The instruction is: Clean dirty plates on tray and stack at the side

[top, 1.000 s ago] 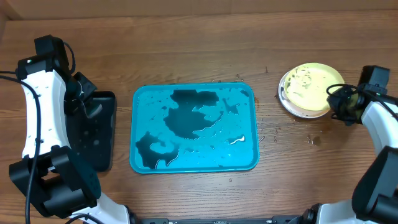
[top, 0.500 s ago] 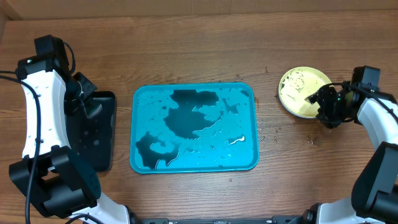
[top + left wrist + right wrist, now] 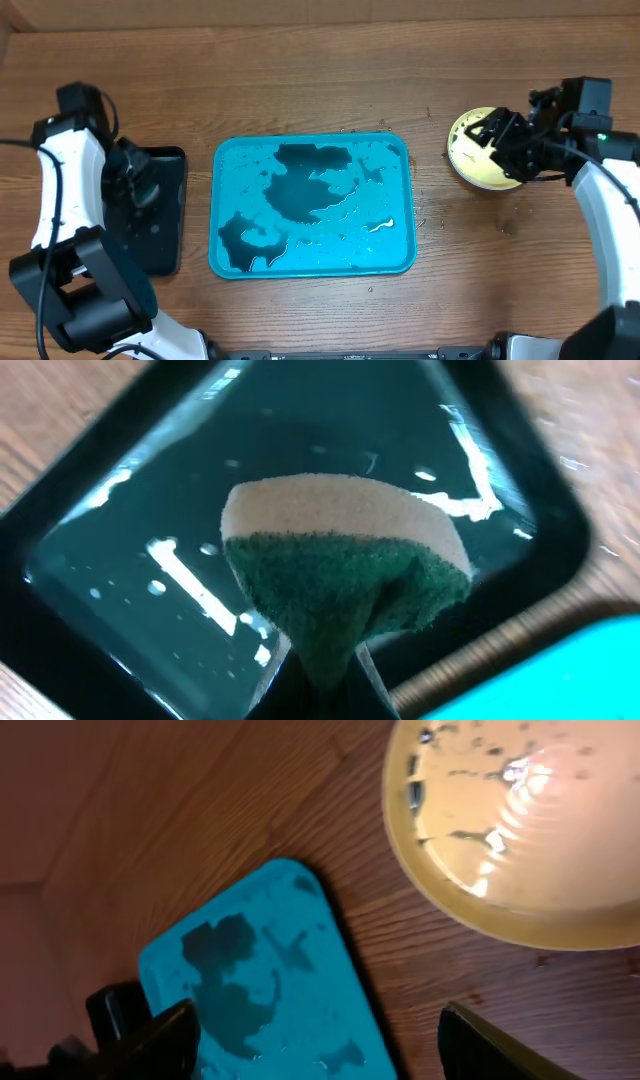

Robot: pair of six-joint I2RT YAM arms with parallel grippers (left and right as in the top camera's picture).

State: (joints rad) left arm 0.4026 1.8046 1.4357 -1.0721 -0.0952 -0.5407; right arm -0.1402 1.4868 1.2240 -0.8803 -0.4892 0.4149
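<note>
The turquoise tray lies mid-table, wet with dark puddles and holding no plates; its corner also shows in the right wrist view. A yellow-green plate with wet specks rests on another plate to the right of it. The plate beneath it is hidden. My right gripper hovers over the plate's right side, open and holding nothing. My left gripper is over the black tray, shut on a green-and-white sponge.
The small black tray at the left holds shallow water. Water drops dot the wood between the turquoise tray and the plate. The wall edge runs along the table's back.
My right gripper has opened and let go of the yellow-green plate's right rim, then risen and moved left over it. The plate now lies flat. My left arm shifted slightly.
</note>
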